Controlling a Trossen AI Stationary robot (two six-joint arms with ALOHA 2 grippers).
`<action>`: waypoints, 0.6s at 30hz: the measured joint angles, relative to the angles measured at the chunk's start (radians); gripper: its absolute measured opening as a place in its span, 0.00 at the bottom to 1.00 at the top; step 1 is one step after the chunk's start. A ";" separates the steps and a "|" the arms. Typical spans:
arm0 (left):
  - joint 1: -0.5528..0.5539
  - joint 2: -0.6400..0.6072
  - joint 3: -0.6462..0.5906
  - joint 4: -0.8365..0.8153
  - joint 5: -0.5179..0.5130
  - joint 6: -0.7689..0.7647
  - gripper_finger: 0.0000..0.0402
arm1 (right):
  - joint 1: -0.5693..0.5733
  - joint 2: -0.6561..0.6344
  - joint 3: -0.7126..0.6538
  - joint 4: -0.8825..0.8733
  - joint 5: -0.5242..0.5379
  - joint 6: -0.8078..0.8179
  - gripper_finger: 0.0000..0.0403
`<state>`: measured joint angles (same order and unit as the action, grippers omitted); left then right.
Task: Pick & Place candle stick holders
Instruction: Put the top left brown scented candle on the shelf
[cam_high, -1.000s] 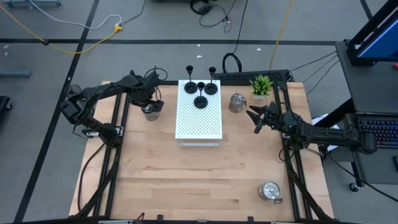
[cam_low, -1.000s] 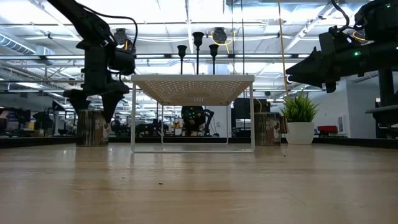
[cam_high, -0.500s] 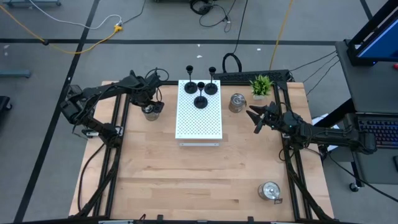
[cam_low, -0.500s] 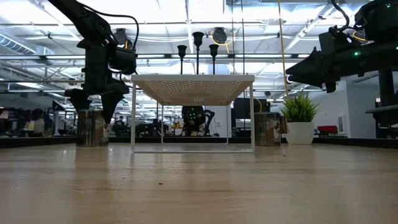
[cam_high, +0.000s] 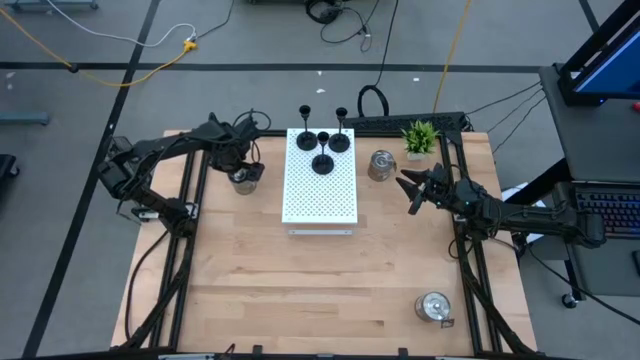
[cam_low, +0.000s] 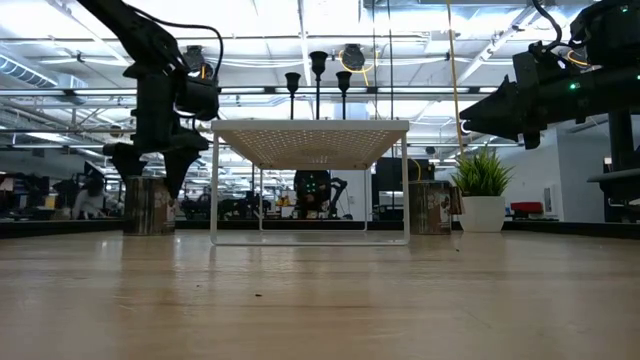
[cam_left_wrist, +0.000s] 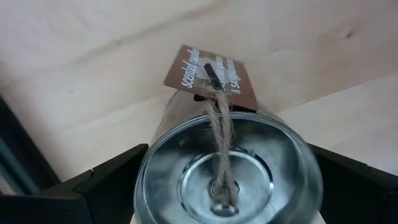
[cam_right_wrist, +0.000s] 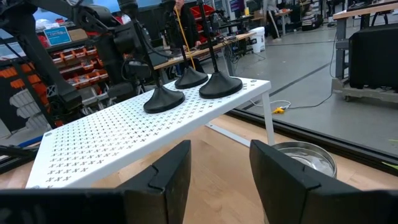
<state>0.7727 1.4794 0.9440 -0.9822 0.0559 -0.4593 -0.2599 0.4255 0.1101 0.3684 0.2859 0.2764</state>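
Nothing on the bench (cam_high: 300, 290) is seen to have shifted since the earlier frames; both arms are held in the same poses. The left end effector (cam_high: 243, 172) is poised directly over a silver-glass candle holder (cam_high: 242, 180) standing on the bench just beside the left edge of the white perforated board (cam_high: 320, 190); in the left wrist view its fingers (cam_left_wrist: 99, 186) are spread wide on either side of the holder's shiny rim (cam_left_wrist: 227, 168), with no gap seen on either side, and a twine loop with a brown paper tag (cam_left_wrist: 210, 78) is seen on the holder. In the low view this end effector (cam_low: 152, 160) is seen with its tips around the top of the holder (cam_low: 150, 205). The right end effector (cam_high: 413, 190) is held above the bench to the right of the board, its fingers parted and holding nothing, near a second silver-glass holder (cam_high: 381, 165) that stands beside the small potted plant (cam_high: 420, 137). Three black candle stick holders (cam_high: 322, 150) are clustered on the far end of the board, stems upright. A third silver-glass holder (cam_high: 433, 307) is placed at the near right corner of the bench, well apart from the rest.
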 joint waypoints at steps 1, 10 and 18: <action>0.000 0.012 0.000 -0.005 0.011 -0.001 0.99 | 0.000 0.000 0.000 0.000 0.000 0.000 0.38; -0.003 0.137 0.000 -0.008 0.122 -0.014 0.99 | 0.000 0.000 0.000 0.000 0.000 0.000 0.38; -0.003 0.136 0.000 0.007 0.104 -0.011 0.99 | 0.000 0.000 0.000 0.000 0.000 0.000 0.38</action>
<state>0.7700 1.6157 0.9438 -0.9749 0.1600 -0.4707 -0.2599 0.4254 0.1101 0.3686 0.2859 0.2763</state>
